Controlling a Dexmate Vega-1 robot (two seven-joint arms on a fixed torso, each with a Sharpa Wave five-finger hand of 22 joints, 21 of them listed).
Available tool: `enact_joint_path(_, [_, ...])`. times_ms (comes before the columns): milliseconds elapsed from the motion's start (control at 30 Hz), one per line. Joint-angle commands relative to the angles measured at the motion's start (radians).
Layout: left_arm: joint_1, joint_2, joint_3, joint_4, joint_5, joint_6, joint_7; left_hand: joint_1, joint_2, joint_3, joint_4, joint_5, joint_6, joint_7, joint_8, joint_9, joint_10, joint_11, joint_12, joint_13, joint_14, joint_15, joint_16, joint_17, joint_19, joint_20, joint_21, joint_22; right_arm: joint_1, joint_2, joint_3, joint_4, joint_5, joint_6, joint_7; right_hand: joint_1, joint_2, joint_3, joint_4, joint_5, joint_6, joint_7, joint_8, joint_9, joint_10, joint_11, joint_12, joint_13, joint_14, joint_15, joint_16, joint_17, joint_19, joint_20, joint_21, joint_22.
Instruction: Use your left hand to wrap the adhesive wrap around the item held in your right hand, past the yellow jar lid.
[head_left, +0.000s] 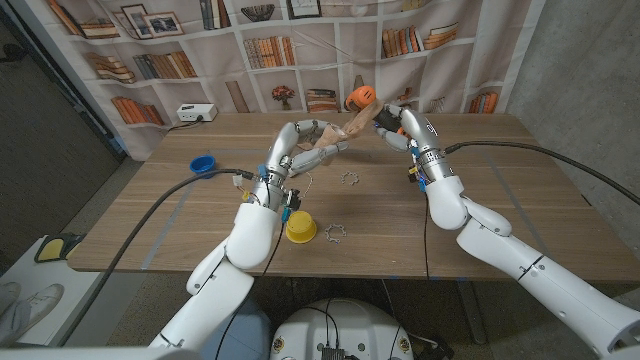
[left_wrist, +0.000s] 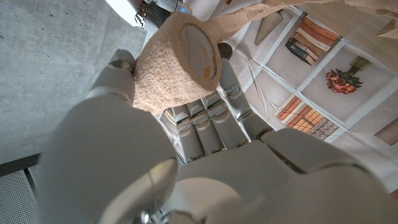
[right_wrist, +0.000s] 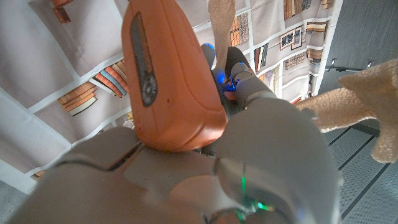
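Left hand (left_wrist: 186, 137) has its fingers curled around the roll of tan adhesive wrap (left_wrist: 177, 59), up in the air over the surface's (head_left: 520, 190) far middle. A strip of it runs across to the orange item (right_wrist: 168, 74) that the right hand (head_left: 395, 122) is gripping, near the far edge. Yellow jar lid (head_left: 301, 227) sits toward the near edge, blue cup (head_left: 203, 163) off toward the left edge.

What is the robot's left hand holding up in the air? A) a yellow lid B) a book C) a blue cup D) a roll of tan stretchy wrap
D: the left hand grips the tan roll of wrap, and a strip of it stretches toward the orange item held in the right hand.
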Motion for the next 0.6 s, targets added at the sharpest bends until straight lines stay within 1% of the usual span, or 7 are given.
enact_joint_path(33, [0.034, -0.011, -0.020, -0.001, -0.029, 0.013, 0.041, 0.194, 0.202, 0.032, 0.028, 0.003, 0.018, -0.007, 0.003, 0.014, 0.010, 0.002, -0.005, 0.005, 0.002, 0.004, -0.004, 0.001, -0.006, -0.001, 0.007, 0.001, -0.027, -0.022, 0.020, -0.027, 0.014, 0.024, -0.012, -0.025, 0.040, 0.124, 0.121, -0.002, 0.062, -0.059, 0.007, 0.004, 0.019, -0.008, 0.005, 0.002, 0.006, -0.069, -0.003, 0.001, 0.005, -0.154, 0.063, 0.003])
enact_joint_path(267, [0.032, -0.031, -0.017, 0.027, -0.052, 0.000, 0.072, 0.194, 0.201, 0.033, 0.026, 0.003, 0.019, -0.007, 0.002, 0.014, 0.012, 0.001, -0.006, 0.005, 0.002, 0.003, -0.005, 0.001, -0.006, -0.001, 0.010, 0.000, -0.041, -0.031, 0.028, -0.036, 0.029, 0.033, -0.007, -0.025, 0.040, 0.124, 0.121, -0.002, 0.062, -0.059, 0.007, 0.004, 0.019, -0.009, 0.004, 0.002, 0.006, -0.070, -0.003, 0.002, 0.005, -0.153, 0.063, 0.003])
enact_joint_path(300, [0.030, -0.031, -0.016, 0.030, -0.051, 0.000, 0.075, 0.194, 0.200, 0.032, 0.026, 0.003, 0.019, -0.007, 0.002, 0.014, 0.014, -0.002, -0.006, 0.005, 0.003, 0.002, -0.004, 0.001, -0.006, -0.001, 0.010, 0.000, -0.043, -0.033, 0.029, -0.038, 0.030, 0.033, -0.007, -0.025, 0.040, 0.124, 0.121, -0.002, 0.063, -0.059, 0.007, 0.004, 0.019, -0.009, 0.004, 0.002, 0.005, -0.070, -0.004, 0.001, 0.005, -0.153, 0.063, 0.003])
enact_joint_path(367, [0.028, -0.033, -0.014, 0.037, -0.056, -0.001, 0.077, 0.195, 0.199, 0.032, 0.025, 0.003, 0.019, -0.007, 0.002, 0.014, 0.012, 0.003, -0.007, 0.007, 0.005, 0.000, -0.003, 0.002, -0.007, 0.000, 0.011, 0.000, -0.048, -0.036, 0.032, -0.041, 0.030, 0.034, -0.007, -0.025, 0.041, 0.124, 0.121, -0.002, 0.062, -0.059, 0.007, 0.004, 0.020, -0.012, 0.004, 0.001, 0.005, -0.069, -0.004, 0.001, 0.005, -0.153, 0.063, 0.003])
enact_joint_path(600, [0.024, -0.036, -0.011, 0.056, -0.073, -0.003, 0.082, 0.195, 0.201, 0.034, 0.026, 0.003, 0.020, -0.004, 0.001, 0.015, 0.013, 0.003, -0.009, 0.006, 0.004, 0.003, -0.005, 0.001, -0.011, -0.001, 0.013, -0.001, -0.061, -0.042, 0.040, -0.054, 0.038, 0.031, -0.005, -0.025, 0.040, 0.124, 0.120, -0.002, 0.062, -0.058, 0.007, 0.004, 0.019, -0.008, 0.003, 0.002, 0.006, -0.070, -0.004, 0.001, 0.005, -0.154, 0.063, 0.003])
